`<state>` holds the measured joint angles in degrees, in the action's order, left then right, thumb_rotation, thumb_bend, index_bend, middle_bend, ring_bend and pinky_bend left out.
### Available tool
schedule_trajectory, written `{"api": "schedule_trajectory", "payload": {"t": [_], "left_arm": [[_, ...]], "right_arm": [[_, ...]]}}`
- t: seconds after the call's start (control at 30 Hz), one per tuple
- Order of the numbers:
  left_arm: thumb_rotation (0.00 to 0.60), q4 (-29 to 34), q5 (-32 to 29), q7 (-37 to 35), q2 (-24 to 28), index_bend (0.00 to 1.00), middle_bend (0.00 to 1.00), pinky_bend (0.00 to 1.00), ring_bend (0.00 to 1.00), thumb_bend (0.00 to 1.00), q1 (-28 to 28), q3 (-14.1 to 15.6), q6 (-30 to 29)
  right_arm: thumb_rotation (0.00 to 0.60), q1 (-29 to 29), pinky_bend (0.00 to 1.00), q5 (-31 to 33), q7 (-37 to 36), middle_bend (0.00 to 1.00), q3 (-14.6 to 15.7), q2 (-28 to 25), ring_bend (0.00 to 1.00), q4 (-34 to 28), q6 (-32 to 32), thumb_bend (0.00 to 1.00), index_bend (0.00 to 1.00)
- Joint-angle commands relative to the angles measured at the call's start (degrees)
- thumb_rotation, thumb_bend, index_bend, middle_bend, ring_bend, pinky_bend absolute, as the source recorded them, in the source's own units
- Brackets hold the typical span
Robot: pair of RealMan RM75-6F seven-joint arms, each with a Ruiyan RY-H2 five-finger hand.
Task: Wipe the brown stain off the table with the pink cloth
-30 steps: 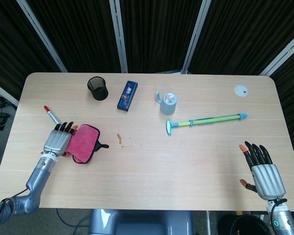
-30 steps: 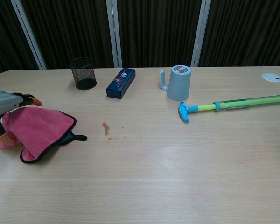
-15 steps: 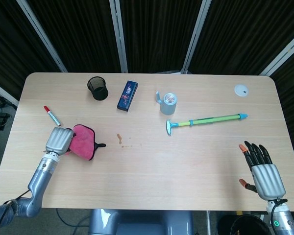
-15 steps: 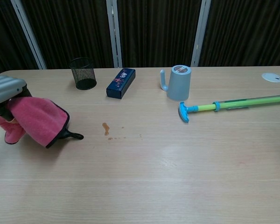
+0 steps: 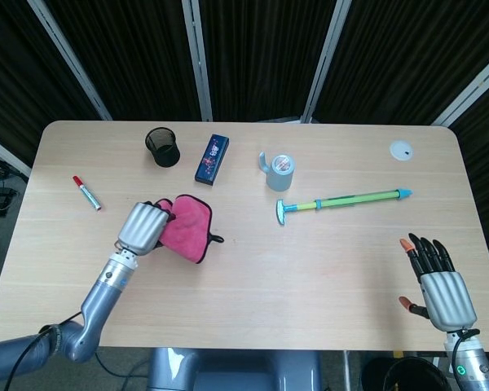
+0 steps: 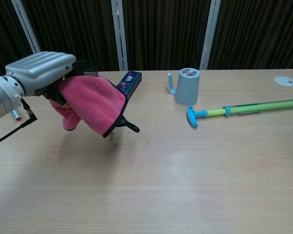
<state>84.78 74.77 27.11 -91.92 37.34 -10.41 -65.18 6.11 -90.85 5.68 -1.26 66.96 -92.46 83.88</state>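
A red marker [image 5: 86, 193] lies near the table's [image 5: 253, 269] left edge. Just to its right, the left hand [image 5: 143, 227] is closed over the upper edge of the pink cloth [image 5: 185, 227]; in the chest view the hand [image 6: 41, 70] is raised above the tabletop, the fingers curled underneath with the cloth [image 6: 93, 103] bunched in them and draping down and to the right, its black-trimmed corner hanging lowest. The brown stain [image 6: 114, 138] shows just under that corner in the chest view; in the head view the cloth covers it. Behind stand a black mesh cup [image 5: 162, 147] and a dark blue box [image 5: 212, 158]. Right of centre are a grey-blue mug [image 5: 279, 172] and a green-and-blue pump toy [image 5: 342, 200], with a white disc [image 5: 402, 151] at the far right corner. The right hand [image 5: 437, 279] hovers at the table's near right edge, fingers spread apart, holding nothing.
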Motion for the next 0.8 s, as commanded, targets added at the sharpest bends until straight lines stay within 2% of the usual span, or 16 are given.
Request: {"api": "schedule_trajectory", "payload": {"t": [0.03, 0.2, 0.47, 0.6, 0.8], "left_arm": [[0.600, -0.7, 0.9, 0.6, -2.5, 0.86, 0.71, 0.61, 0.61, 0.44, 1.2, 0.5, 0.4], [0.600, -7.2, 1.7, 0.7, -9.6, 0.86, 0.71, 0.61, 0.61, 0.44, 4.0, 1.5, 3.3], [0.600, -16.9, 0.2, -0.3, -17.8, 0.86, 0.71, 0.61, 0.61, 0.42, 7.7, 0.7, 8.2], [0.600, -21.3, -0.4, -1.2, -20.4, 0.86, 0.71, 0.61, 0.61, 0.41, 8.9, 0.6, 10.1], [0.600, -25.6, -1.3, -2.9, -21.4, 0.86, 0.71, 0.61, 0.61, 0.41, 9.3, 0.6, 12.0]], "right_arm": [[0.600, 0.0, 0.00, 0.1, -0.2, 0.00, 0.0, -0.1, 0.00, 0.0, 0.0, 0.00, 0.00], [0.600, 0.1, 0.00, 0.7, -1.3, 0.00, -0.1, -0.2, 0.00, 0.3, -0.5, 0.00, 0.00], [0.600, 0.5, 0.00, 3.1, -2.6, 0.00, -0.8, -0.1, 0.00, 1.6, -2.1, 0.00, 0.00], [0.600, 0.6, 0.00, 3.8, -3.0, 0.00, -1.0, 0.1, 0.00, 2.2, -2.5, 0.00, 0.00], [0.600, 0.6, 0.00, 3.7, -2.5, 0.00, -0.9, 0.3, 0.00, 2.4, -2.5, 0.00, 0.00]]}}
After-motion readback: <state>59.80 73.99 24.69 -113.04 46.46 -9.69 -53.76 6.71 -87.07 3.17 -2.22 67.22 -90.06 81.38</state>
